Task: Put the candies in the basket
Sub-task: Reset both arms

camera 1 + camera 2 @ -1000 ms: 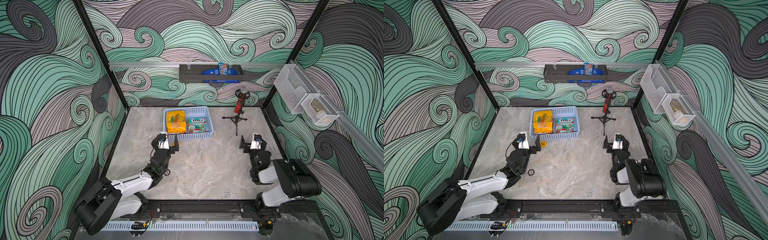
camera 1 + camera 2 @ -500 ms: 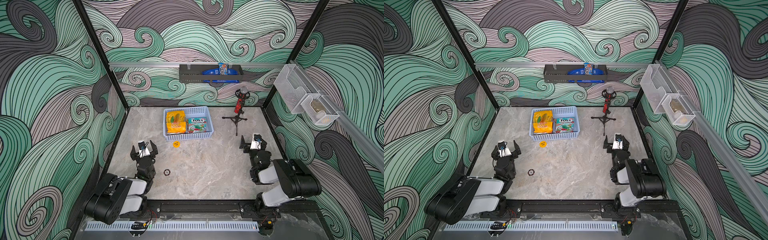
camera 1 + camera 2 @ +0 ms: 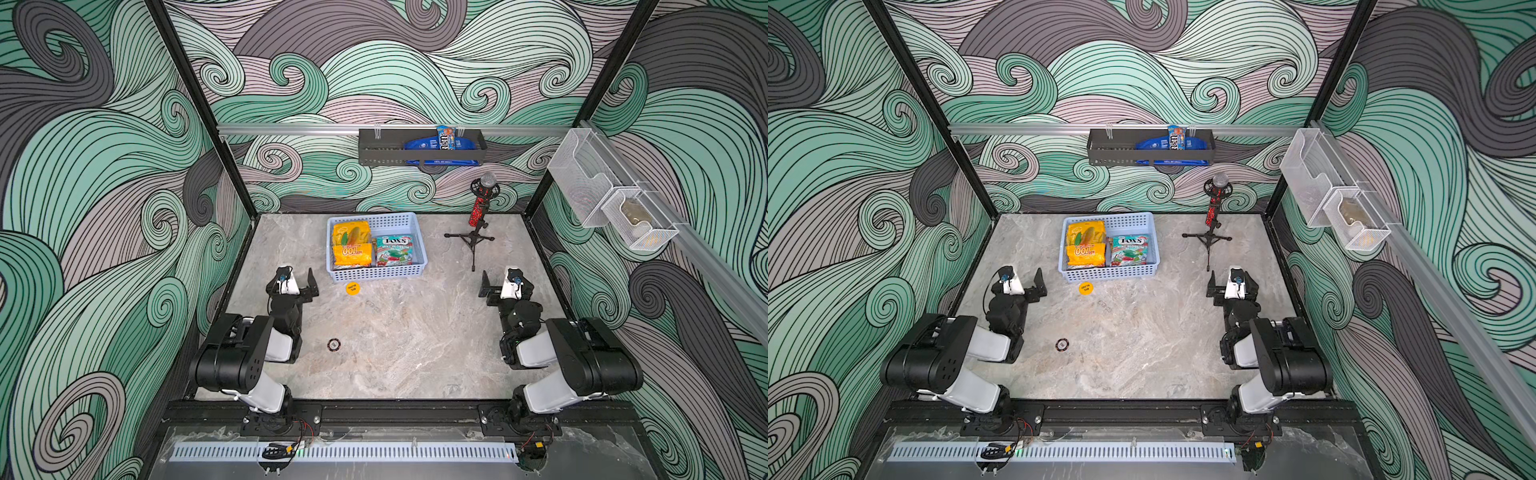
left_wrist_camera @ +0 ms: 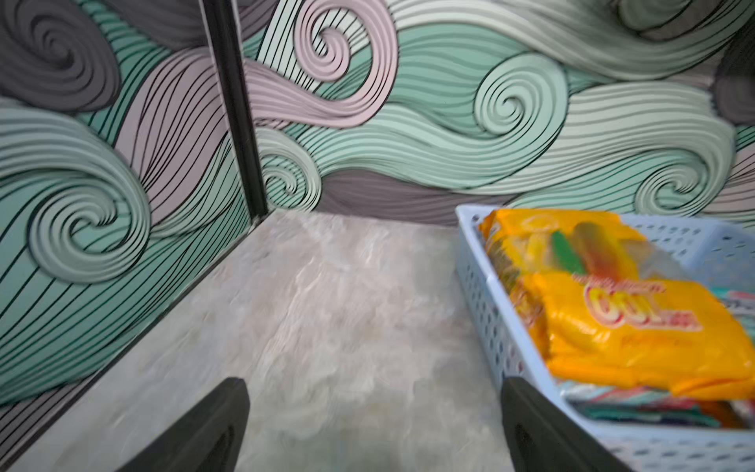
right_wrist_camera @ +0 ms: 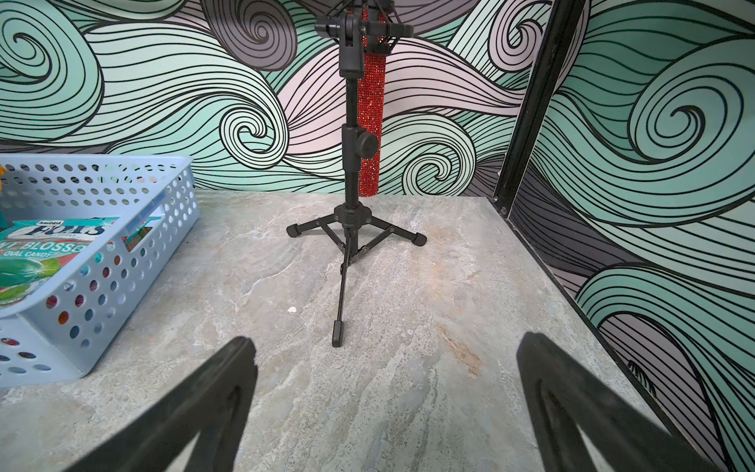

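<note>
No bag lies on the worktop (image 3: 395, 332), so the task looks done. The basket (image 3: 378, 274) sits just above frame centre, candies (image 3: 352, 253) stacked flat inside. The left end effector (image 3: 297, 286) and right end effector (image 3: 505, 286) flank it, both released and empty, likely with nothing left to fetch.

Candies (image 3: 352, 249) lie in the basket (image 3: 376, 274); a disc (image 3: 352, 288) lies just before it, a microphone stand (image 3: 471, 241) to its right.

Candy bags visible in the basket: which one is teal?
The FOX'S bag, on the basket's side nearer the microphone stand; its neighbours are yellow.
</note>
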You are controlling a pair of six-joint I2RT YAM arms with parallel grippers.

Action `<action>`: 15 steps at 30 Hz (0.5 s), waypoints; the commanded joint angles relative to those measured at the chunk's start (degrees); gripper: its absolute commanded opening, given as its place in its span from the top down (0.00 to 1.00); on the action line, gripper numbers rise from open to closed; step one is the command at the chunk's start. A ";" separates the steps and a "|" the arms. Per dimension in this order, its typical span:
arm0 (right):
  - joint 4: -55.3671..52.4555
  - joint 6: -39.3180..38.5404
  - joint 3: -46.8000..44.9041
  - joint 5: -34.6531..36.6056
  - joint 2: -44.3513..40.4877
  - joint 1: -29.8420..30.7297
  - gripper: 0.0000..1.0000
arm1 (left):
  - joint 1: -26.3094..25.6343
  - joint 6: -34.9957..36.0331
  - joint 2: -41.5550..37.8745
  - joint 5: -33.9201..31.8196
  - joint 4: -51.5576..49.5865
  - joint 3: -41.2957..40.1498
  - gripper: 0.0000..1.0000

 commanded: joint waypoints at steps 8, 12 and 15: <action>-1.38 0.89 1.64 -1.41 0.06 -0.93 0.00 | -0.01 1.46 1.74 3.47 3.57 -2.01 0.01; -1.29 0.89 1.64 -1.35 0.07 -0.93 0.00 | -0.16 1.34 0.95 3.66 1.25 -1.64 0.01; -1.28 0.89 1.55 -1.36 0.07 -0.93 0.00 | -0.14 1.38 1.03 3.65 1.92 -1.86 0.01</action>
